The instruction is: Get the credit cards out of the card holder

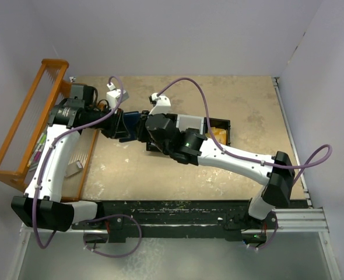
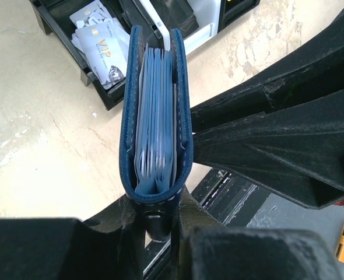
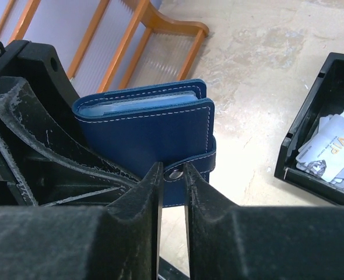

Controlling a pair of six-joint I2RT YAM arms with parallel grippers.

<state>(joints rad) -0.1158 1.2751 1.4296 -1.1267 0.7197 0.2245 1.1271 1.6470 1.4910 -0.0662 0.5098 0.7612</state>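
Standing by the bench, I see the small dark navy-blue folding card holder (image 3: 154,131) held up off the beige tabletop (image 1: 242,105), on edge between the two arms. Its white-stitched covers are closed, and pale blue-grey leaves show along the open edge. The left gripper (image 2: 157,216) is clamped on one end of it. The right gripper (image 3: 171,175) meets its flat face, fingertips nearly together either side of the metal press stud (image 3: 173,174) on the strap; whether they actually pinch it I cannot tell. Nearby sits a black plastic tray (image 3: 291,157) with white cards (image 3: 335,153) in one compartment. An orange wooden rack (image 1: 26,116) stands at the left.
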